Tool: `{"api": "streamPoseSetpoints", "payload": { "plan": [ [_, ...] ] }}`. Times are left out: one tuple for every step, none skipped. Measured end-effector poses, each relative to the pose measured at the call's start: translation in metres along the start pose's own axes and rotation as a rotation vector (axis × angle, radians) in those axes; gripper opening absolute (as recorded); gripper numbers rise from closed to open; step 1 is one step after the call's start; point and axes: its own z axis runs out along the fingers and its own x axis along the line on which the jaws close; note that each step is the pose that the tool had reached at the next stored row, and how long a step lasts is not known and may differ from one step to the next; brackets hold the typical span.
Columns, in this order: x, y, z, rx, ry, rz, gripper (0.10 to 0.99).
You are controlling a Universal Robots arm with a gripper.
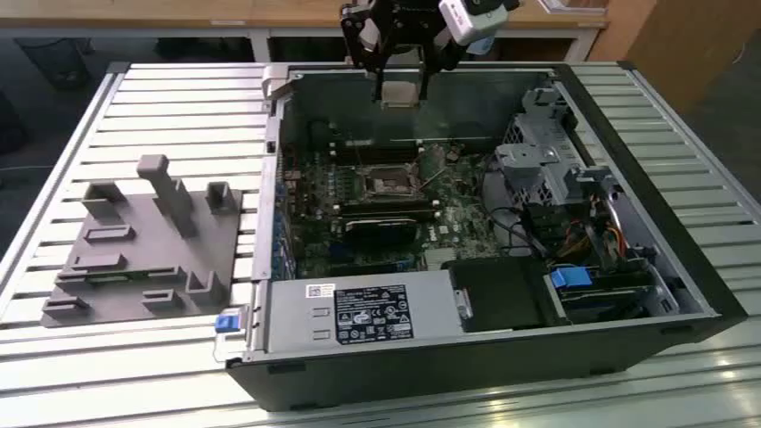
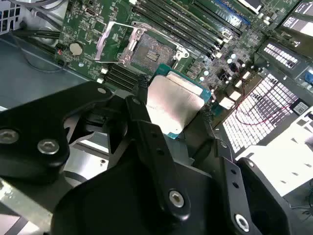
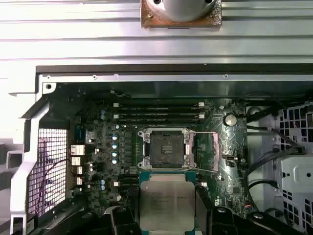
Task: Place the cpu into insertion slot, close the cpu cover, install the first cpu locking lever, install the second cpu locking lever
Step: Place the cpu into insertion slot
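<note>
Barely started: gripper (image 1: 401,85) clamped on cpu (image 3: 166,203), hovering over far side of open computer case (image 1: 476,379), above insertion slot (image 3: 165,148). Slot empty, cpu cover (image 2: 104,40) swung open. Seating, cover, both levers undone.

The flat silvery-grey square cpu (image 1: 401,94) is hanging in the black gripper (image 1: 401,87) over the open black computer case (image 1: 476,379) holding the dark square insertion slot (image 1: 390,185), the grey fixture block (image 1: 143,241) lying at the exterior view's left.

The arm comes down from the exterior view's top edge, its gripper (image 1: 401,89) pointing straight down. Its black fingers (image 2: 150,139) pinch the cpu (image 3: 166,203) by its edges.
</note>
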Motion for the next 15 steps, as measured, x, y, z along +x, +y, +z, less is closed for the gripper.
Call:
{"api": "streamPoseSetpoints", "payload": {
  "plan": [
    [0.0, 0.0, 0.0, 0.0, 0.0, 0.0, 0.541],
    [0.0, 0.0, 0.0, 0.0, -0.0001, 0.0, 0.541],
    [0.0, 0.0, 0.0, 0.0, 0.0, 0.0, 0.541],
    [0.0, 0.0, 0.0, 0.0, -0.0001, 0.0, 0.541],
    [0.0, 0.0, 0.0, 0.0, 0.0, 0.0, 0.541],
    [0.0, 0.0, 0.0, 0.0, -0.0001, 0.0, 0.541],
    [0.0, 0.0, 0.0, 0.0, 0.0, 0.001, 0.541],
    [0.0, 0.0, 0.0, 0.0, -0.0001, 0.001, 0.541],
    [0.0, 0.0, 0.0, 0.0, -0.0003, 0.002, 0.541],
    [0.0, 0.0, 0.0, 0.0, -0.0004, 0.004, 0.541],
    [0.0, 0.0, 0.0, 0.0, -0.0006, 0.006, 0.541],
    [0.0, 0.0, 0.0, 0.0, -0.0007, 0.008, 0.541],
    [0.0, 0.0, 0.0, 0.0, -0.0009, 0.01, 0.541],
    [0.0, 0.0, 0.0, 0.0, -0.0011, 0.012, 0.541],
    [0.0, 0.0, 0.0, 0.0, -0.0014, 0.015, 0.541]
  ]
}}
